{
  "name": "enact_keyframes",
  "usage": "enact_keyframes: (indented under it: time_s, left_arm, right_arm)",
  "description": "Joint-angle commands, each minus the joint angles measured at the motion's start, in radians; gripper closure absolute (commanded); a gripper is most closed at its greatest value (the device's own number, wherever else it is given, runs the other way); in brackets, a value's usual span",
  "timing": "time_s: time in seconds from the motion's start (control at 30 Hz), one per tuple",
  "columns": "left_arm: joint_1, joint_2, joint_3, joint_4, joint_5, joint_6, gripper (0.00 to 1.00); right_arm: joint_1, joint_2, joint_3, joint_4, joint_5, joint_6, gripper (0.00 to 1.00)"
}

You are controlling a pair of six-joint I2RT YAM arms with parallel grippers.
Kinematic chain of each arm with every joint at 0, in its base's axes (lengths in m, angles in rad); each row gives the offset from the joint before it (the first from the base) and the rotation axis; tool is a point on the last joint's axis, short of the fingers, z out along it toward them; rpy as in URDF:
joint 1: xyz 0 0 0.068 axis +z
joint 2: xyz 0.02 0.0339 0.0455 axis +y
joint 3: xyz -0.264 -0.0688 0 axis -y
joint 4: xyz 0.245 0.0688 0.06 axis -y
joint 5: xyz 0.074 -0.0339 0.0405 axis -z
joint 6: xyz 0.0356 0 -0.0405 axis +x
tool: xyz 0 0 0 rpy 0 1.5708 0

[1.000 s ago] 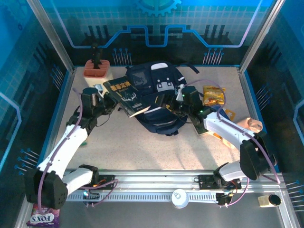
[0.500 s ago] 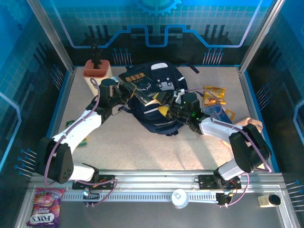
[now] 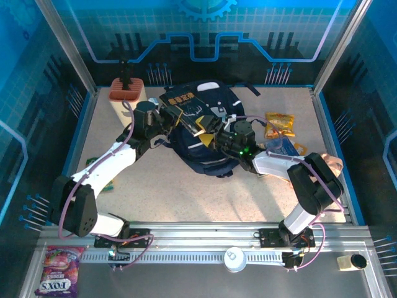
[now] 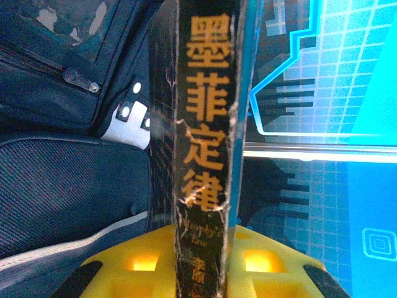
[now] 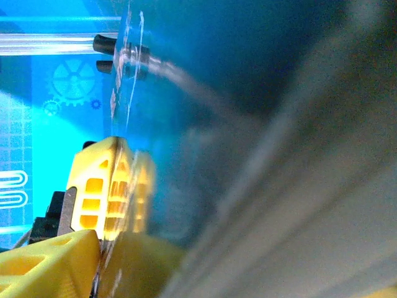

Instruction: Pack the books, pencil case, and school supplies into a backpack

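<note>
**Left arm.** The left gripper [image 4: 200, 267] is clamped on the lower edge of the black book [image 4: 205, 124]. Its yellow fingers [image 4: 133, 264] press the book from both sides. In the wrist view the book is seen nearly edge-on. Gold characters run down its face, the cover is cracked and worn, and its bottom is cut off by the frame. In the top view the book is held tilted over the upper left part of the backpack [image 3: 208, 155]. Whether it touches the fabric cannot be determined.

**Right arm.** The right gripper [image 3: 211, 135] sits at the middle of the backpack, just beside the book's lower corner. The wrist view is heavily blurred. It shows yellow fingers [image 5: 102, 186] at lower left with a thin pale edge running between them, against the bright blue wall panel and a glossy dark surface. Whether the jaws are closed on that edge, and what the edge belongs to, cannot be told.

**Backpack.** It lies at the rear centre of the table [image 3: 180, 192], with its middle covered by the book and both grippers. Its opening cannot be made out.

**Other items.**
- A bluish flat item [image 3: 280, 146] is largely covered by the right forearm and cannot be identified.
- The yellow-orange snack packet [image 3: 279, 123] lies near it, to the right of the backpack.
- The beige holder with terracotta top [image 3: 126, 93] stands at the rear left.
</note>
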Motion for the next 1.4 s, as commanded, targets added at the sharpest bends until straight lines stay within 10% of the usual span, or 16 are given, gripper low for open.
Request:
enact_keyframes:
  time_s: [0.0,0.53,0.9,1.37]
  left_arm:
    - [-0.008,-0.011,0.028,0.094,-0.013,-0.007,1.00]
    - [-0.008,-0.048,-0.016,0.006,0.007,0.052,1.00]
    - [-0.013,-0.087,-0.030,-0.201,-0.053,0.358,0.35]
    - [-0.238,0.178,0.260,-0.481,-0.053,0.962,0.09]
  right_arm:
    - [-0.003,0.003,0.013,0.060,0.048,0.000,0.19]
    - [-0.051,0.006,-0.009,0.095,0.025,-0.004,0.69]
    - [-0.140,-0.140,-0.077,-0.071,0.010,-0.190,1.00]
    - [-0.418,-0.523,-0.103,-0.656,0.064,-0.481,1.00]
